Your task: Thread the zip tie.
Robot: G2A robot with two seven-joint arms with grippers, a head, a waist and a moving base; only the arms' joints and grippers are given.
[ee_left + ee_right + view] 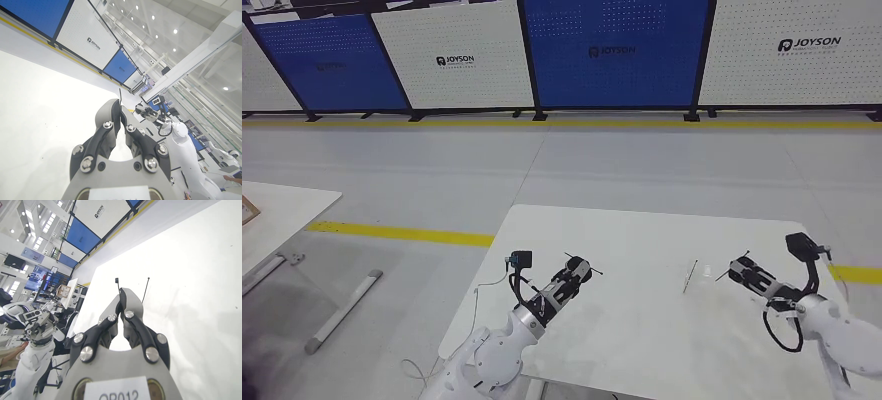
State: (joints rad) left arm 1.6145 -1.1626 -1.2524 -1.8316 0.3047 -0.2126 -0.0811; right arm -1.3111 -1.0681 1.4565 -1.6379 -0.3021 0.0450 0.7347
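Though faint overhead, tie (116, 281) in right claw (121, 294)

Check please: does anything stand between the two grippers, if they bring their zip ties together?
Only a loose zip tie lies flat on the table between them, nearer the right gripper than the left gripper. These are shut on the right tie and the left tie; nothing taller shows between.

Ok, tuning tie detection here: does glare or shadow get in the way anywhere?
Left wrist view: table glares plain white, ceiling lamps flare, but the tie in the left hand reads dark. Right wrist view: soft shadows across the table near the loose tie. Top view: a small glare patch between the loose tie and the right gripper.
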